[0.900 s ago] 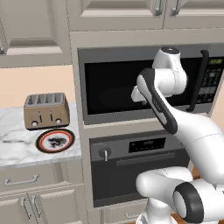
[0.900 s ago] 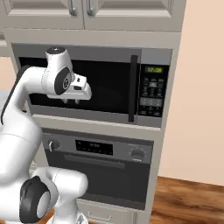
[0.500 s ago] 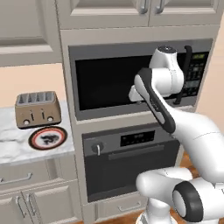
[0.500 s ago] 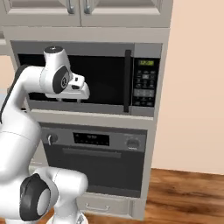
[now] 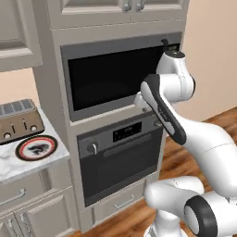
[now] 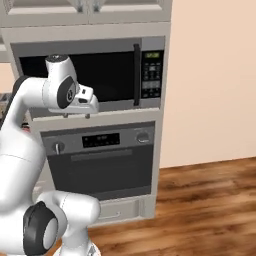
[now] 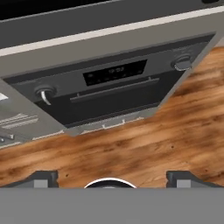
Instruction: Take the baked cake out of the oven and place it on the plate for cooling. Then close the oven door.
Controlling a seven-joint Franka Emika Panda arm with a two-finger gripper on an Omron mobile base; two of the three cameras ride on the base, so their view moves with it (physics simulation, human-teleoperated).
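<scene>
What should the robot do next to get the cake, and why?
Probably lower the gripper toward the bar handle of the oven door and take hold of it. The door is shut, so the cake inside cannot be reached. The gripper hangs high, level with the microwave, its fingers spread wide and holding nothing. The plate waits on the counter.

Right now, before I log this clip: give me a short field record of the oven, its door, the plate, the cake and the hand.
oven: built in below the microwave, knob and display on its panel
oven door: shut, bar handle across the top
plate: on the marble counter, in front of the toaster, nothing on it
baked cake: cannot tell, door is shut
hand: raised in front of the microwave, above the oven, touching nothing
hand fingers: spread apart, nothing between them
task progress: door not yet opened
</scene>
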